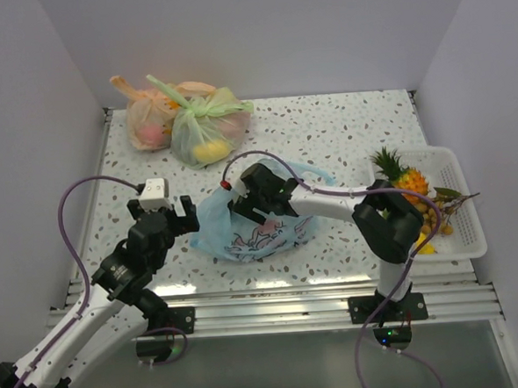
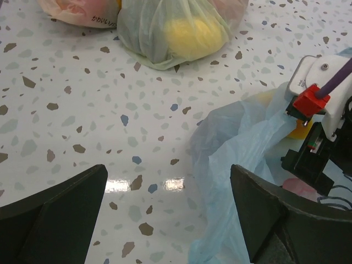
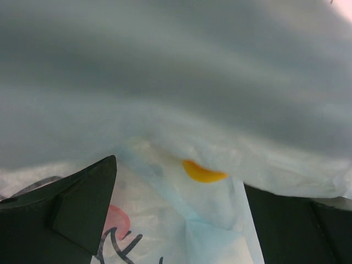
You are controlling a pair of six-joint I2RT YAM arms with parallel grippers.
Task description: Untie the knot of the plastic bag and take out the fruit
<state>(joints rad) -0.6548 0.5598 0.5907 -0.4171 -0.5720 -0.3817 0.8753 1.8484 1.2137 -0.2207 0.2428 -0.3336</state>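
Observation:
The light blue bag point(image 1: 244, 234) lies on the table with its pink-and-black print point(image 1: 264, 239) facing up and its mouth spread wide; no knot shows. My right gripper point(image 1: 249, 209) is open and reaches inside the bag's mouth. In the right wrist view point(image 3: 179, 176) its fingers are apart over the bag's film point(image 3: 220, 220), with an orange fruit piece point(image 3: 203, 171) ahead under a fold. My left gripper point(image 1: 184, 218) is open at the bag's left edge; the blue film point(image 2: 242, 148) lies below the right finger point(image 2: 269, 220). A pineapple point(image 1: 405, 179) and other fruits lie in the white basket point(image 1: 459, 234).
A green bag point(image 1: 207, 131) and an orange bag point(image 1: 147, 122) with fruit stand at the back left; both show in the left wrist view, green point(image 2: 170, 27) and orange point(image 2: 77, 11). The basket is at the right edge. Walls close in on three sides.

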